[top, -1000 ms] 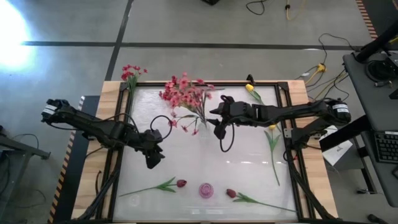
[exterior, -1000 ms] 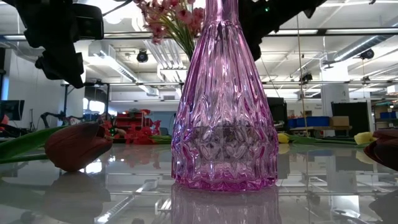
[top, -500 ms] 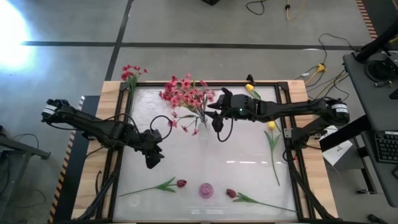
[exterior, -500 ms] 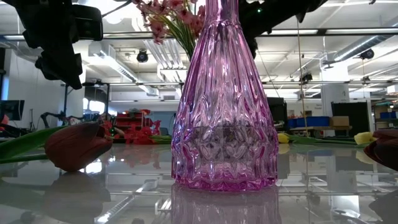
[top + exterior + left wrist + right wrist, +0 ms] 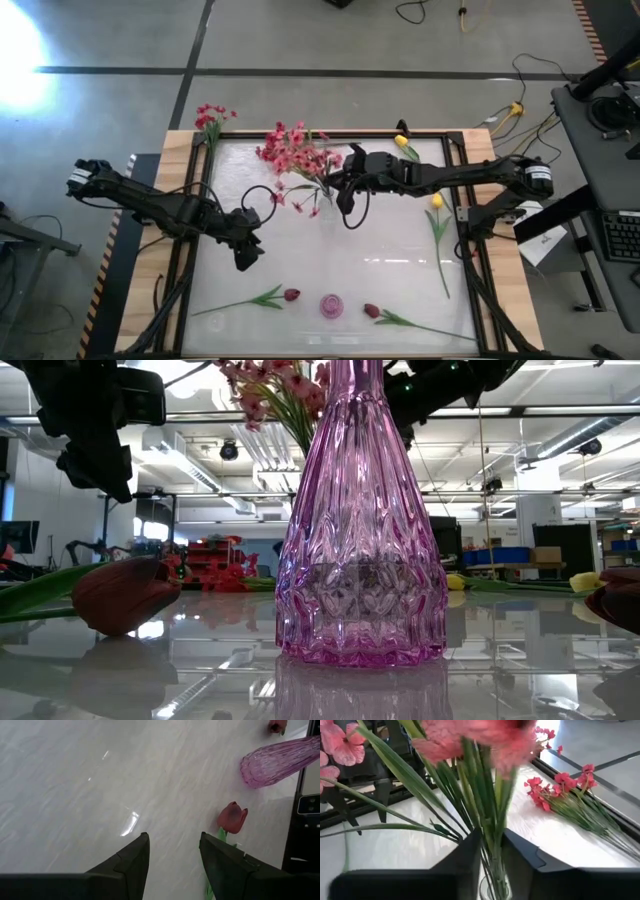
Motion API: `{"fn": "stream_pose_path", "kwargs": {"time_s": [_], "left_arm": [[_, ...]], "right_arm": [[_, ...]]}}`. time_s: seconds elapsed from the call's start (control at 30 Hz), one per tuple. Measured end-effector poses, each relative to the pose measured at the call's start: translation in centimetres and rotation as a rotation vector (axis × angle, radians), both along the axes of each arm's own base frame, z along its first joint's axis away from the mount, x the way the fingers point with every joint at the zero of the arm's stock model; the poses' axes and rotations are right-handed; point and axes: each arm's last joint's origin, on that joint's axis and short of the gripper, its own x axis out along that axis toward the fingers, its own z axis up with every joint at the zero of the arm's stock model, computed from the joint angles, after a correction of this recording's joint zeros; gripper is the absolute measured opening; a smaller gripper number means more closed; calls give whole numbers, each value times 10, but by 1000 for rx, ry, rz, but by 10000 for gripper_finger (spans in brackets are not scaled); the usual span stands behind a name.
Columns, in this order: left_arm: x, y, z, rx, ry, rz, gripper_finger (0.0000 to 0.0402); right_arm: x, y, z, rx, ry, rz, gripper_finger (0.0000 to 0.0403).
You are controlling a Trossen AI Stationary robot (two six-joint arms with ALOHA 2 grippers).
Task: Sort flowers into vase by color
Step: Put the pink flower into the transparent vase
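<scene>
The right hand [image 5: 331, 184] sits in the upper middle of the high view, at the base of the pink blossom spray [image 5: 297, 150]. In the right wrist view its two dark fingers [image 5: 465, 855] are nearly together, pinching the bunch of green stems [image 5: 487, 832] between them, so it has hold of the pink spray. The blossoms fan out toward the upper left of the hand, near the top rim of the desk [image 5: 330, 240].

The left hand [image 5: 246, 258] hangs over the left centre of the desk in the high view. In the left wrist view its fingers [image 5: 131, 862] stand clearly apart with nothing between them, only bare desk surface below.

The pink glass vase [image 5: 331, 305] stands at the bottom centre of the high view and fills the middle of the low view. A dark red bud [image 5: 291, 295] with its green stem lies just left of the vase, and a second dark red bud [image 5: 371, 311] lies just right of it. A red blossom spray [image 5: 211, 118] lies at the upper left corner on the wooden edge. One yellow tulip [image 5: 402, 143] lies at the upper right, and another yellow tulip [image 5: 437, 202] lies right of centre, its stem running toward the bottom
</scene>
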Motion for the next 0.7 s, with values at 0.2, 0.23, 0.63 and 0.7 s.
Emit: {"fn": "stream_pose_path", "kwargs": {"time_s": [0.2,0.23,0.63,0.7], "left_arm": [[0,0,0,-1,1,2,162],[0,0,0,-2,1,4,162],[-1,0,0,7,7,-6,162],[-2,1,1,7,6,-7,162]], "right_arm": [[3,6,-7,-96,47,53,13],[4,7,-9,-102,54,60,13],[9,12,-21,-115,97,89,15],[8,14,-19,-144,105,108,27]]}}
